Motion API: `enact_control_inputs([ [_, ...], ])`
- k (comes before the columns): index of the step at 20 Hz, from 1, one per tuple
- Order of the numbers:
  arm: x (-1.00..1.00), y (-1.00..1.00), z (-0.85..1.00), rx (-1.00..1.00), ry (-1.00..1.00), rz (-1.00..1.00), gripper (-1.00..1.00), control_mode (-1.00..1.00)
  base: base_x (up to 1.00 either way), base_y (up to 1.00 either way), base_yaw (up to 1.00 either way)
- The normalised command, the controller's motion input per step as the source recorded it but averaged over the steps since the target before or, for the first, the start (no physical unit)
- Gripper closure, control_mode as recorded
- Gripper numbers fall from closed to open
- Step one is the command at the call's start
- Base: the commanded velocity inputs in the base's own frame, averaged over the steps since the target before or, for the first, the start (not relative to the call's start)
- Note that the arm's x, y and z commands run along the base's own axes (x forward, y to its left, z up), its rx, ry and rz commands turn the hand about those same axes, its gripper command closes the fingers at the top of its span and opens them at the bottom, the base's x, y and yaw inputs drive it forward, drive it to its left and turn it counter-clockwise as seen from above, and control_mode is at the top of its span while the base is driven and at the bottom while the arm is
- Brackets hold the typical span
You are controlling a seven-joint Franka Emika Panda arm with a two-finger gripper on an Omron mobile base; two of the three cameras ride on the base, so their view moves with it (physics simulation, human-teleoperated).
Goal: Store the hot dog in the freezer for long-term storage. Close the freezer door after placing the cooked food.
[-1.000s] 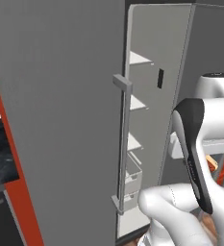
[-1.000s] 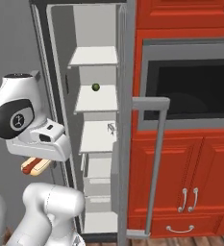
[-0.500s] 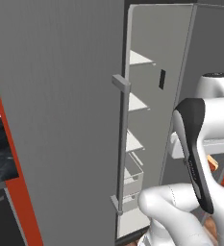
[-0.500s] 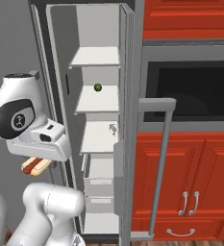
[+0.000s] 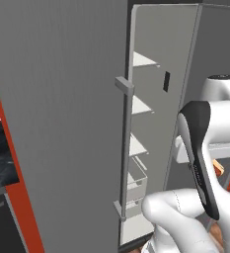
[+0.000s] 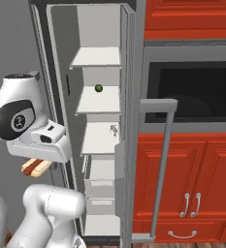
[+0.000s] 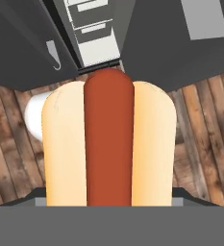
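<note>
Under the hand: hot dog [image 7: 108, 144], a red sausage in a pale bun, is seen close up in the hand view, lengthwise and up against the camera.
Gripper: the jaws are hidden behind the bun in the hand view, so whether they are closed on it cannot be told from the fingers themselves; the hot dog [image 6: 35, 166] is seen lying level just beneath the white hand in the right base view, outside the fridge and to the left of the open compartment.
Freezer [image 6: 100, 145]: open, with white shelves stacked in its upper half and clear drawers below them.
Freezer door [image 6: 134, 121]: swung out edge-on in the right base view, with its long grey bar handle [image 6: 160, 169] turned toward the red cabinets [image 6: 187, 184].
Shelf contents: a small green round item [image 6: 99, 88] is set on the second shelf.
Wider fridge door [image 5: 62, 123]: shut, its bar handle [image 5: 123, 148] standing beside the opening.
Floor [image 7: 195, 144]: wooden planks are seen below the hot dog.
</note>
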Motion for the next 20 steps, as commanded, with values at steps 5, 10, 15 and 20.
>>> enact_control_inputs([
  [5,0.0,0.0,0.0,0.0,0.0,0.0,1.0,1.0,0.02,0.0,0.0],
  [10,0.37,-0.07,0.0,0.0,-0.03,0.1,1.0,-1.0,0.17,0.0,0.02],
  [15,0.68,-0.24,-0.05,0.01,-0.03,0.21,1.0,-1.0,0.0,0.0,0.0],
  [20,0.72,-0.14,-0.01,0.02,-0.06,0.15,1.0,-1.0,0.0,0.0,0.0],
])
